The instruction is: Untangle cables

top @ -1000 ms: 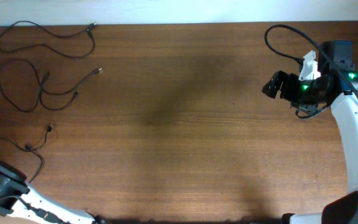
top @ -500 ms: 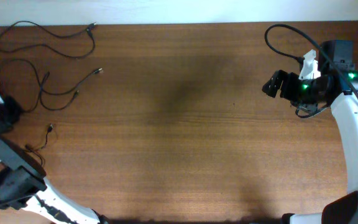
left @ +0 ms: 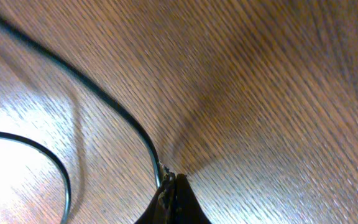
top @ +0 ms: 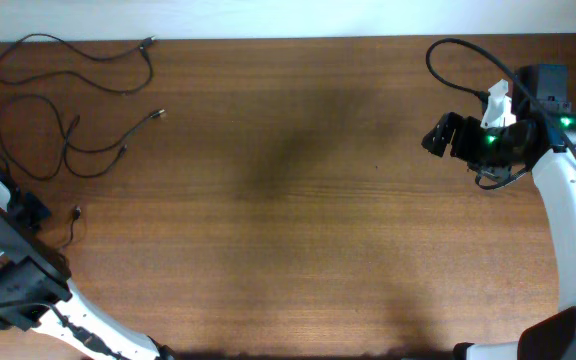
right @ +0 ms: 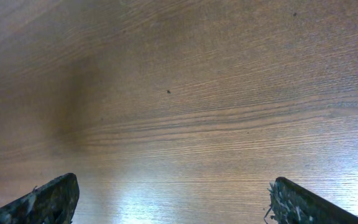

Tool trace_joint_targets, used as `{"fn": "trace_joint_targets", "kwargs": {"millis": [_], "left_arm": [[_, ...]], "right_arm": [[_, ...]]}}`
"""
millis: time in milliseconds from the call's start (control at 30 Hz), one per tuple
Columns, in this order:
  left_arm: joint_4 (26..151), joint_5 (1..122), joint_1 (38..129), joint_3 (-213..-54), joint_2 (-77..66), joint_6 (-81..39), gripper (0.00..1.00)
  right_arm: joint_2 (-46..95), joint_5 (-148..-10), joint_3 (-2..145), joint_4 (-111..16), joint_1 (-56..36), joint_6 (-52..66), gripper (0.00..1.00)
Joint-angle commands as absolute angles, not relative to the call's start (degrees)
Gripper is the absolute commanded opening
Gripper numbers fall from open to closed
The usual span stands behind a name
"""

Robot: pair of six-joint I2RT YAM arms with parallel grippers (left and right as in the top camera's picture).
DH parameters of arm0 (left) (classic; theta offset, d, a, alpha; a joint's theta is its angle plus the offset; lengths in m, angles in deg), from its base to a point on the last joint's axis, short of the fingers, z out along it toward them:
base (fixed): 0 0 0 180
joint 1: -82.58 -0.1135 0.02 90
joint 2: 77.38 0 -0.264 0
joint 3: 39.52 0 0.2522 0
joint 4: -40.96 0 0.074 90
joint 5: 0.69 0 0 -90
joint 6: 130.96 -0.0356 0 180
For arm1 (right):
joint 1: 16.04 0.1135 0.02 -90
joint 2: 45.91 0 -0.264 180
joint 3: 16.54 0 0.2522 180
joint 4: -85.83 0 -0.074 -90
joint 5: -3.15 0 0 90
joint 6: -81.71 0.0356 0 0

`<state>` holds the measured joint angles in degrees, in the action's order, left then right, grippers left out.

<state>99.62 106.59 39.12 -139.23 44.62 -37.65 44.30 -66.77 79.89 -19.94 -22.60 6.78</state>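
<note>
Three thin black cables lie at the table's far left. The top cable (top: 88,55) snakes along the back edge. Below it the second cable (top: 68,145) forms a loop. The short third cable (top: 74,225) lies by my left gripper (top: 36,212). In the left wrist view my left gripper (left: 173,182) is shut, and a cable (left: 104,102) runs straight into its tips, pinched there; another strand (left: 48,155) curves to the left. My right gripper (top: 436,136) hovers open at the far right, with only bare wood between its fingers (right: 48,199).
A thicker black robot cable (top: 468,55) loops above the right arm (top: 568,200). The left arm's body (top: 8,270) covers the table's lower left corner. The table's back edge meets a white wall (top: 288,15).
My left arm swung in from the lower left to the short cable and its gripper went from open to shut on it; the cable's end shifted slightly. The right arm held still.
</note>
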Motion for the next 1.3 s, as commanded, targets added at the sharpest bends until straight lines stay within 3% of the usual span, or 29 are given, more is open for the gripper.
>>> {"fn": "trace_joint_targets", "kwargs": {"millis": [0, 133, 333, 633, 1267], "left_arm": [[100.04, 104.84, 39.07, -141.53, 44.97, -36.07, 0.00], [102.86, 95.77, 39.09, -146.25, 44.20, -36.23, 0.00], [108.48, 106.87, 38.79, -146.75, 44.20, -32.60, 0.00], [113.39, 112.75, 38.15, -144.19, 44.24, -27.24, 0.00], [117.52, 109.26, 38.18, -133.79, 44.27, -23.90, 0.00]], "right_arm": [[44.30, -66.05, 80.11, -19.94, -22.80, 7.20, 0.99], [44.30, -66.03, 80.11, -19.92, -22.80, 7.20, 0.98], [44.30, -66.05, 80.11, -19.92, -22.80, 7.18, 0.99], [44.33, -66.05, 80.11, -19.92, -22.80, 7.18, 0.99], [44.33, -66.49, 80.11, -20.42, -22.82, 5.89, 0.99]]}}
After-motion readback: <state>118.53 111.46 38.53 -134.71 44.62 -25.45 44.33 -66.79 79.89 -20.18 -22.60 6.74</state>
